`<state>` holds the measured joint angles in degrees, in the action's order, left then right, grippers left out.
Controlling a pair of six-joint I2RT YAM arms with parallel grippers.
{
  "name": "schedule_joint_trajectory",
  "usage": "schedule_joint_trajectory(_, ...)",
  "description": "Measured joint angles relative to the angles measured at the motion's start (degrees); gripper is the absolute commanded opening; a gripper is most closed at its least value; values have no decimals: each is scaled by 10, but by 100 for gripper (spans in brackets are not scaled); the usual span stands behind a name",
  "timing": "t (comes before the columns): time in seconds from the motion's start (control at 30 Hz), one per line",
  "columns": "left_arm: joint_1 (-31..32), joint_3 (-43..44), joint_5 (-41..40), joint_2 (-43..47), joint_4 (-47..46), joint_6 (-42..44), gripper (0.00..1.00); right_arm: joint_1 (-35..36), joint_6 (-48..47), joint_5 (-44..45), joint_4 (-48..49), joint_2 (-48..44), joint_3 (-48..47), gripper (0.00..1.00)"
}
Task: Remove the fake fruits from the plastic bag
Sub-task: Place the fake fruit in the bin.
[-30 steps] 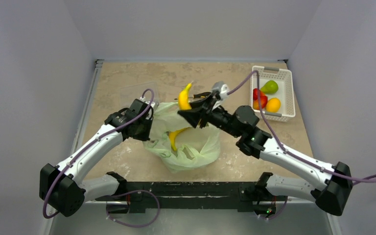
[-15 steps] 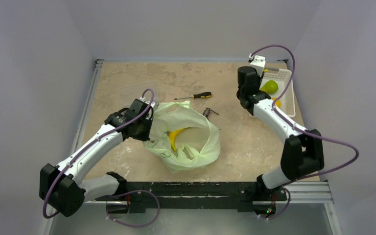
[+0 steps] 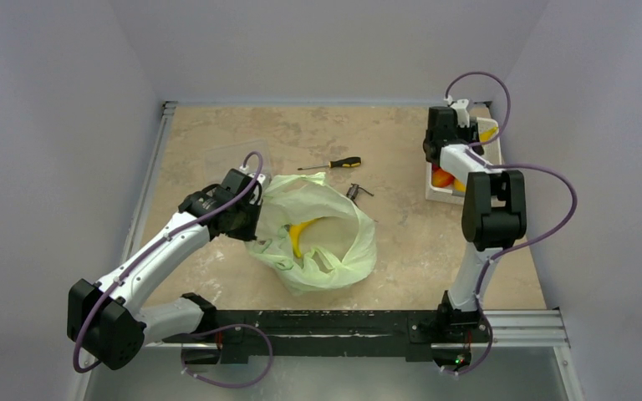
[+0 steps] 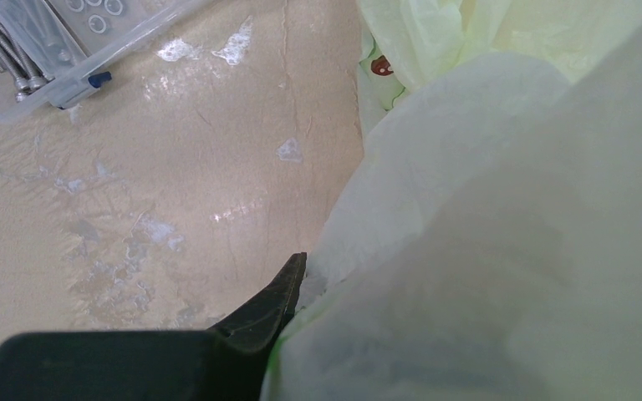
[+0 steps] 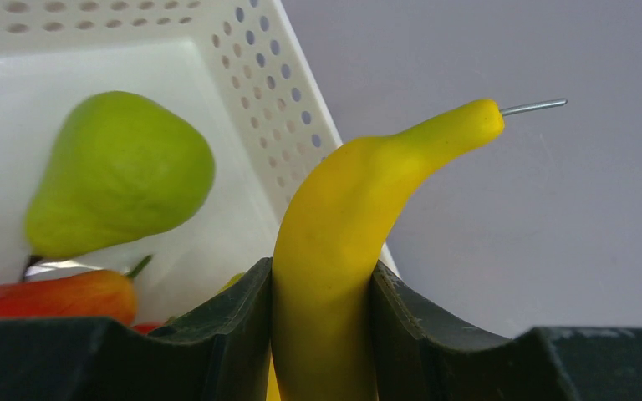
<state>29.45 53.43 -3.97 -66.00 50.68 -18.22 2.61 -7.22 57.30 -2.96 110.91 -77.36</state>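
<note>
while the right gripper (image 5: 322,280) clamps it, the banana (image 5: 343,209) points out along the fingers (image 5: 217,351), tip curving right.

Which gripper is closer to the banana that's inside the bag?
Left. The left gripper pinches the plastic bag at its left rim, right beside the bagged banana. The right gripper is far off over the white basket, holding a second banana.
</note>
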Motion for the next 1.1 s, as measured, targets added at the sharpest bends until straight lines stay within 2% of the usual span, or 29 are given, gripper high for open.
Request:
schedule_joint_trajectory(0.07, 2, 0, 3, 0, 0, 0, 0, -14, -43, 14, 24, 19, 0, 13)
schedule_joint_trajectory(0.2, 4, 0, 7, 0, 0, 0, 0, -32, -105, 21, 58, 41, -5, 24)
schedule_joint_trajectory(0.23, 4, 0, 7, 0, 0, 0, 0, -36, -114, 19, 58, 47, -12, 36)
schedule_joint_trajectory(0.33, 5, 0, 7, 0, 0, 0, 0, -43, -131, 16, 58, 62, -34, 63)
schedule_joint_trajectory(0.43, 6, 0, 7, 0, 0, 0, 0, -48, -137, 12, 55, 72, -46, 75)
schedule_joint_trajectory(0.6, 6, 0, 7, 0, 0, 0, 0, -47, -136, 2, 36, 76, -50, 77)
schedule_joint_trajectory(0.77, 6, 0, 7, 0, 0, 0, 0, -35, -90, -18, -21, 59, -54, 79)
schedule_joint_trajectory(1.0, 6, 0, 7, 0, 0, 0, 0, 54, -7, -78, -64, -69, -29, 76)
schedule_joint_trajectory(1.1, 6, 0, 7, 0, 0, 0, 0, 80, 70, -184, -85, -139, -13, 74)
